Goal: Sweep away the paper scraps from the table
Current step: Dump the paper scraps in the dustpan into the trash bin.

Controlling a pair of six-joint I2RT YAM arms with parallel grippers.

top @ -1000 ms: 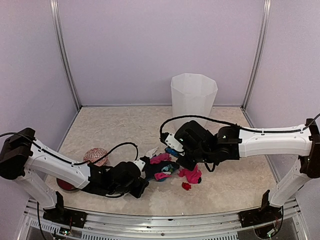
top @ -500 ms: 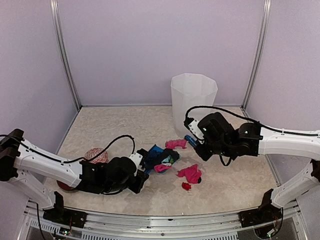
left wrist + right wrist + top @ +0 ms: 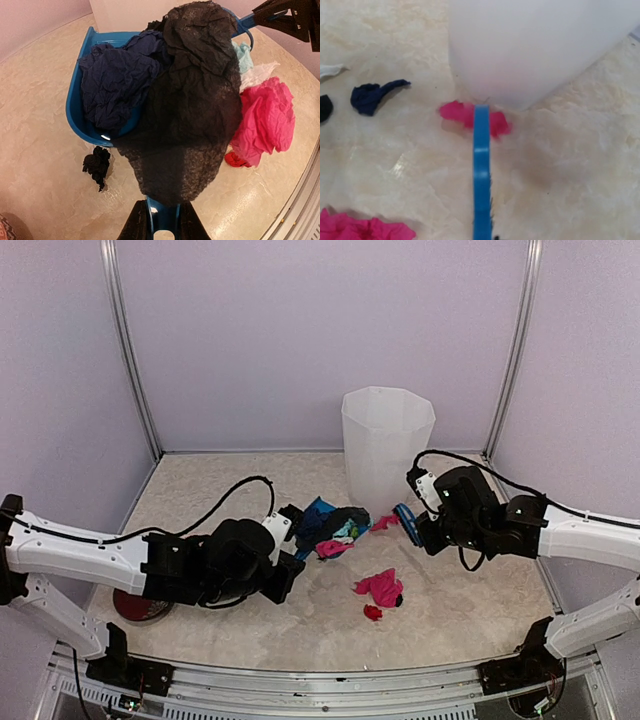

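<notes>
Right wrist view: my right tool pinches the brush, pointing straight at a pink scrap right beside the bin; my left tool pinches the dustpan.

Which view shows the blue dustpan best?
Left wrist: the dustpan fills the frame, blue rim and handle clear, heaped with paper scraps, handle in the left tool. Top external shows only a small blue sliver under the scraps. Right wrist shows none of it, just the brush.
</notes>
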